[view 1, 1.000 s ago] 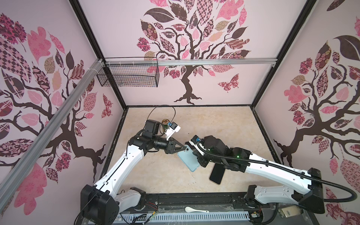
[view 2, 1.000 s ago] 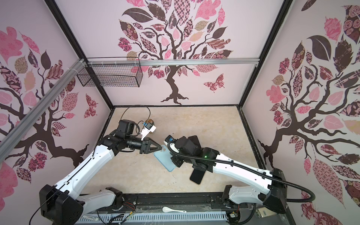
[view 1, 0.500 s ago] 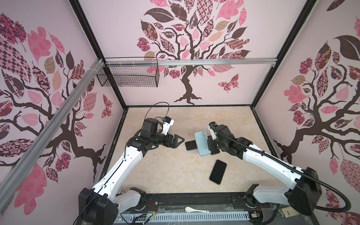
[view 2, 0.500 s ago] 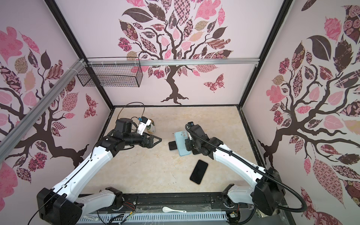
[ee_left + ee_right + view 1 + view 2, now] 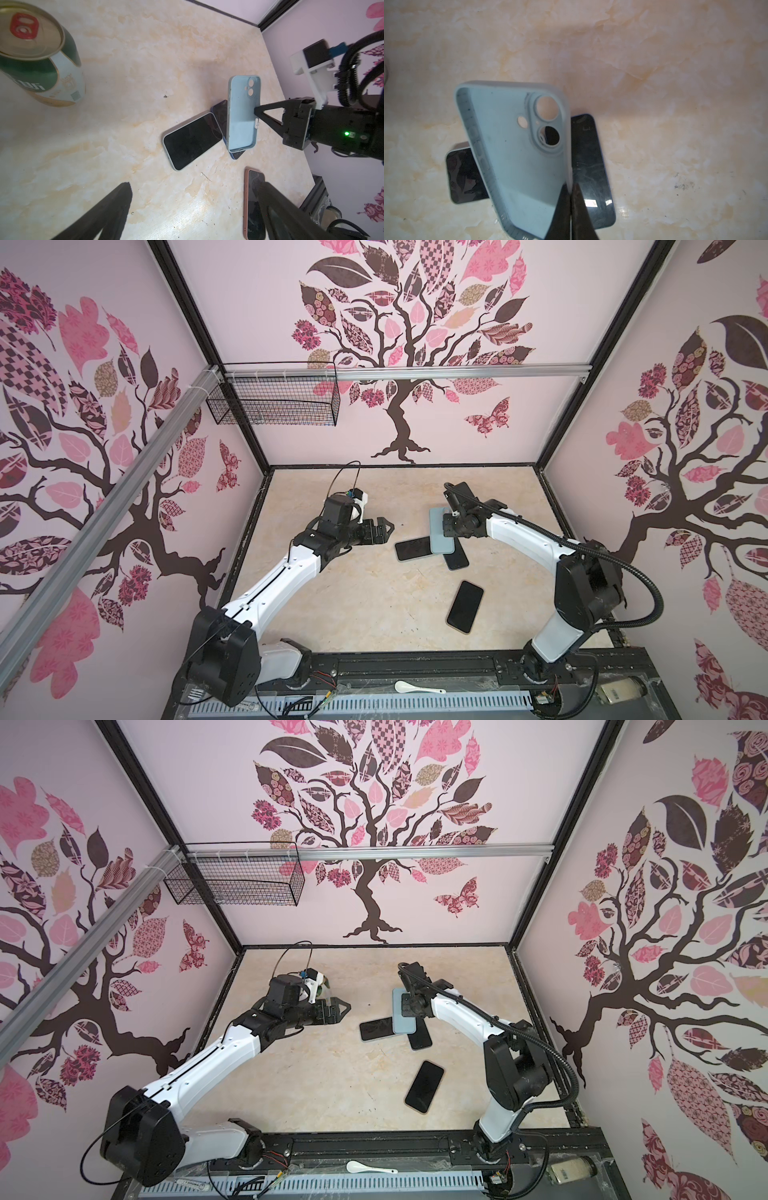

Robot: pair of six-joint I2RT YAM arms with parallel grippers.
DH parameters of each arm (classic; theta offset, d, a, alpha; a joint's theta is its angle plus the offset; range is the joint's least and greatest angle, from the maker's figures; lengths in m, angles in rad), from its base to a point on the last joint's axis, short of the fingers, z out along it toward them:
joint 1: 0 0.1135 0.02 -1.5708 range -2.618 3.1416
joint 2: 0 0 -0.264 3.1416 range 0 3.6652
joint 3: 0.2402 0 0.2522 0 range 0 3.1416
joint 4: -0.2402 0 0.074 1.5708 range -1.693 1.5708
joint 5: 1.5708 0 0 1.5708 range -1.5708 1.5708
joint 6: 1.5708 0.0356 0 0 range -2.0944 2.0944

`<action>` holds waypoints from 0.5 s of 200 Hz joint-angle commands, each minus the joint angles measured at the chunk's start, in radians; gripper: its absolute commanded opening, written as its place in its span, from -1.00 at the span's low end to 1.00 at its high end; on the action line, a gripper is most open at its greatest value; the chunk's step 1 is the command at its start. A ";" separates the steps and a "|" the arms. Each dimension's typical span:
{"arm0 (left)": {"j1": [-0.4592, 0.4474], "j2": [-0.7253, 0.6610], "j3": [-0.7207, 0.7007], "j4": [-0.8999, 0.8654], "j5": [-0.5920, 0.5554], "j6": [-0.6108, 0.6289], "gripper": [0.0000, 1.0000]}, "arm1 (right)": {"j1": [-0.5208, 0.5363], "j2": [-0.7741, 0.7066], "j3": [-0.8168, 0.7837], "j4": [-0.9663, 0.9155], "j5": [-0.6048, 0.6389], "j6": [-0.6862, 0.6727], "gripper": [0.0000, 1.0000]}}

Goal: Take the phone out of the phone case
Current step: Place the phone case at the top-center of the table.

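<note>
My right gripper [image 5: 571,188] is shut on one side wall of the empty light-blue phone case [image 5: 517,158] and holds it tilted above the table, as both top views show [image 5: 440,531] [image 5: 403,1017]. The phone [image 5: 409,548], black screen up with a pale rim, lies flat on the table partly under the case, also in the left wrist view [image 5: 191,143]. Left of the phone, my left gripper [image 5: 384,529] stands open and empty, its dark fingers [image 5: 116,207] wide apart.
A second, dark-blue phone [image 5: 456,560] lies under the case, beside the first. A pink-cased phone [image 5: 465,605] lies nearer the front. A green can [image 5: 41,62] stands by the left wrist. A wire basket [image 5: 274,406] hangs at the back left, and a white spoon [image 5: 417,688] rests on the front rail.
The left gripper opened and moved towards the back. The right gripper carried the case down and towards the back right. The phone now lies on the table outside the case.
</note>
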 commanded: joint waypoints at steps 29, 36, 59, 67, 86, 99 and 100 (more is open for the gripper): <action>-0.110 0.123 0.125 0.014 -0.142 -0.001 0.97 | -0.125 0.096 0.086 0.092 -0.213 -0.154 -1.00; -0.111 0.139 0.132 0.019 -0.137 -0.007 0.96 | -0.149 0.114 0.101 0.099 -0.247 -0.153 -1.00; -0.116 0.187 0.152 0.029 -0.132 0.005 0.96 | -0.186 0.208 0.209 0.052 -0.281 -0.194 -1.00; -0.119 0.198 0.151 0.043 -0.133 0.009 0.96 | -0.186 0.243 0.251 0.027 -0.266 -0.213 -1.00; -0.125 0.226 0.169 0.054 -0.122 0.021 0.97 | -0.193 0.331 0.351 -0.029 -0.261 -0.251 -1.00; -0.131 0.238 0.173 0.073 -0.115 0.025 0.96 | -0.201 0.388 0.410 -0.058 -0.270 -0.266 -1.00; -0.131 0.240 0.173 0.073 -0.114 0.026 0.96 | -0.202 0.393 0.414 -0.062 -0.270 -0.268 -1.00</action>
